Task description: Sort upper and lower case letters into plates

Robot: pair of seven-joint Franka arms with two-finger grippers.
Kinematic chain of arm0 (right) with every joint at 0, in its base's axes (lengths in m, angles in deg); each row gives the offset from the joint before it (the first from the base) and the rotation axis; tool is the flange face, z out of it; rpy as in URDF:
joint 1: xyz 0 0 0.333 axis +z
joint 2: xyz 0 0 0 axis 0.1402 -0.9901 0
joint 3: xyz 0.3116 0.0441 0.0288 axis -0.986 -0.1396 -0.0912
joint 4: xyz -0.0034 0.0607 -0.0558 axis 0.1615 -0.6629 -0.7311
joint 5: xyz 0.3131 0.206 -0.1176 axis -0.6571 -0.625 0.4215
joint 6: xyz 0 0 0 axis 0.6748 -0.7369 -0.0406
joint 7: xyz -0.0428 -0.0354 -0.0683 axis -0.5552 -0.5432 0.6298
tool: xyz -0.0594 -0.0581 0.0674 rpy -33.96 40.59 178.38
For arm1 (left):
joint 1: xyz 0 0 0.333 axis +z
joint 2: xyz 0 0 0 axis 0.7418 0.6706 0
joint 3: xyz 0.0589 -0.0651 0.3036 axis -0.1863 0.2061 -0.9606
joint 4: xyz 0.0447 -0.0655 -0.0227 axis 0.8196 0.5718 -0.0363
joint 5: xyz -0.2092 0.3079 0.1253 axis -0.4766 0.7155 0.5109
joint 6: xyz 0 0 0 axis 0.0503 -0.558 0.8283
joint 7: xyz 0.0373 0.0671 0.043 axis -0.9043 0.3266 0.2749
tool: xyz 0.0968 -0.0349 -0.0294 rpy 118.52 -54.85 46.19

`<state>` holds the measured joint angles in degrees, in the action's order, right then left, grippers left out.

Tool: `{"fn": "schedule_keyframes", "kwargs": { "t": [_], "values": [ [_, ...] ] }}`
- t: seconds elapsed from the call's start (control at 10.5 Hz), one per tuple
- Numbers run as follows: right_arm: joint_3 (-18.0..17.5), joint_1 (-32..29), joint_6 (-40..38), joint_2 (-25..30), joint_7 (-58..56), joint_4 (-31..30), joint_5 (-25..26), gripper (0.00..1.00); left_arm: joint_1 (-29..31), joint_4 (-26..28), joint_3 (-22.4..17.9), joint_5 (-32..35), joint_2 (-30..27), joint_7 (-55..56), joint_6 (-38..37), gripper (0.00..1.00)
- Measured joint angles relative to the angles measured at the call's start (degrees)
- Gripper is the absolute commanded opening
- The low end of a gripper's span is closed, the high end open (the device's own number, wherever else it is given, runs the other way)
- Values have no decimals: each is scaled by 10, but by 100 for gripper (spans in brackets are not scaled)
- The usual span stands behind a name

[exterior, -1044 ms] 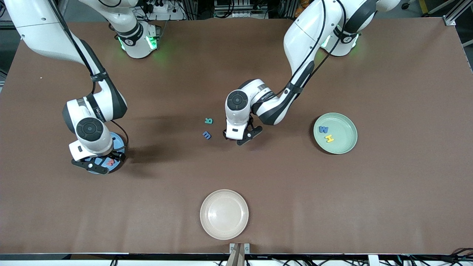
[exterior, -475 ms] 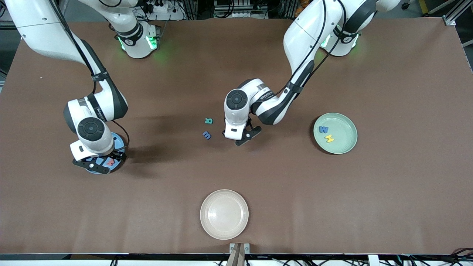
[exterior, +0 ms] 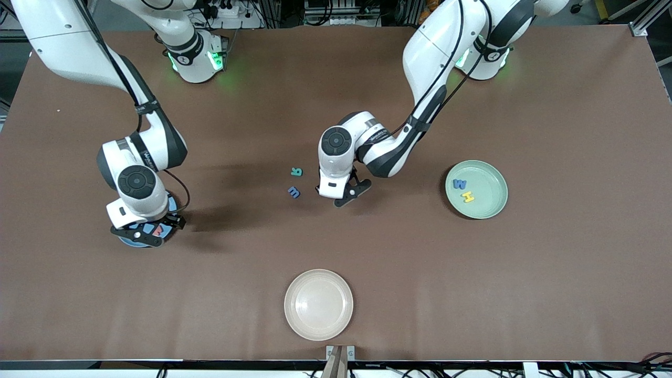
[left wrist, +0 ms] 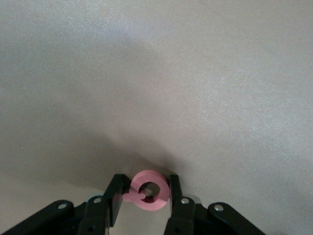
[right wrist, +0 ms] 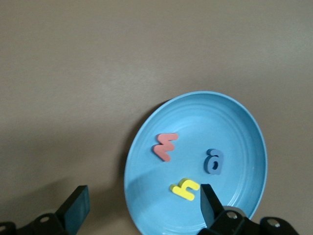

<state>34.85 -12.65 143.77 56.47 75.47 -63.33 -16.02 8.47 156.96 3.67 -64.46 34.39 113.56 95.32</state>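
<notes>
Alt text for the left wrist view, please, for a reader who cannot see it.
The left claw is closed on a small pink letter, a ring with a short tail like a Q, gripping it from both sides just above the bare brown table. Nothing else shows in this view.

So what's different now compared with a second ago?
The right gripper, open, has drifted a little over the blue plate toward the middle of the table. The left gripper barely moved and grips a pink letter. Green plate, cream plate and loose letters stayed put.
</notes>
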Motion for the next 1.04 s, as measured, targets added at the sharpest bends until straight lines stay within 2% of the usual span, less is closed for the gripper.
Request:
{"fn": "schedule_keyframes", "kwargs": {
  "t": [0.38,0.66,1.04],
  "values": [
    [-44,10,1,-5,1,-1,-23,100,1,-3,-2,0,0,0,0,35],
    [-90,12,2,-7,1,-1,-25,100,6,-9,-2,-5,-12,-3,-22,32],
    [-168,13,8,-8,1,-8,-25,100,31,-9,-6,-29,-58,-118,-102,28]
  ]
}}
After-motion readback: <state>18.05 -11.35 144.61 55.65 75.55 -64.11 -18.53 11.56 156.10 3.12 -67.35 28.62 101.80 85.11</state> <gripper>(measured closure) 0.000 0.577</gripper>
